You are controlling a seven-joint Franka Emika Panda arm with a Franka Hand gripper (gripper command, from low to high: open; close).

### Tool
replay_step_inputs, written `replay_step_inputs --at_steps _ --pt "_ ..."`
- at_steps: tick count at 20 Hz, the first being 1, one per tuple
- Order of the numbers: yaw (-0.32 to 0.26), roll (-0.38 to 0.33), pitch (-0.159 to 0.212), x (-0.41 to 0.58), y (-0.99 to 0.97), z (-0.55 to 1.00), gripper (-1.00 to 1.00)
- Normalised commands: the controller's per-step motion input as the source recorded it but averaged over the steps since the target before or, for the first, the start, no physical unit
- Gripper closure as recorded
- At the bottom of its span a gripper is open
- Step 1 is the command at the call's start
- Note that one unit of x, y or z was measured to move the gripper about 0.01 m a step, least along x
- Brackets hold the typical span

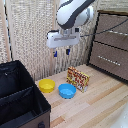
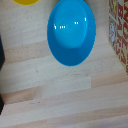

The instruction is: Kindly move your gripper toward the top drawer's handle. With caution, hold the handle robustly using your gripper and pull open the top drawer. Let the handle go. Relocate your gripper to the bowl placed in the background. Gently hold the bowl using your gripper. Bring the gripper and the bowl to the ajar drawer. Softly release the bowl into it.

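The dresser (image 1: 112, 42) was seen filling the 2 to 3 o'clock side of the exterior view, and its top drawer (image 1: 113, 23) was judged shut, the front lying flush with the 1 below. Across that front the handle (image 1: 114, 19) was made out only faintly, as a thin pale bar. A large black bin (image 1: 20, 95) was spread across 8 o'clock on the wooden table (image 1: 100, 107).

High at 12 o'clock the gripper (image 1: 61, 52) was held in free air, its 2 blue-tipped fingers parted fully and nothing between them. It was kept well apart from the handle.

Below, a patterned red and yellow box (image 1: 78, 78) was stood at centre, with a blue bowl (image 1: 67, 90) just beside it at 7 o'clock. The bowl (image 1: 47, 85), the yellow 1, was left near the blue 1, untouched; only its edge (image 2: 25, 2) was caught by the wrist view.

So step 1, the approach, was judged in hand. A sideways reach toward 2 o'clock was called for, with the fingers lined up around the bar before any closing.
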Motion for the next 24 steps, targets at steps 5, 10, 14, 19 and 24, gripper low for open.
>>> replay_step_inputs --at_steps 5,10,14,19,24 --pt "0.164 -0.271 0.005 0.022 0.02 0.23 -1.0" --pt "0.152 -0.298 0.02 0.0 0.01 0.31 -1.0" --pt "0.152 -0.323 0.002 0.0 0.0 0.23 -1.0" --pt "0.146 -0.351 0.0 0.0 0.0 0.11 -1.0" --pt "0.134 -0.364 0.0 0.0 0.0 0.07 -1.0"
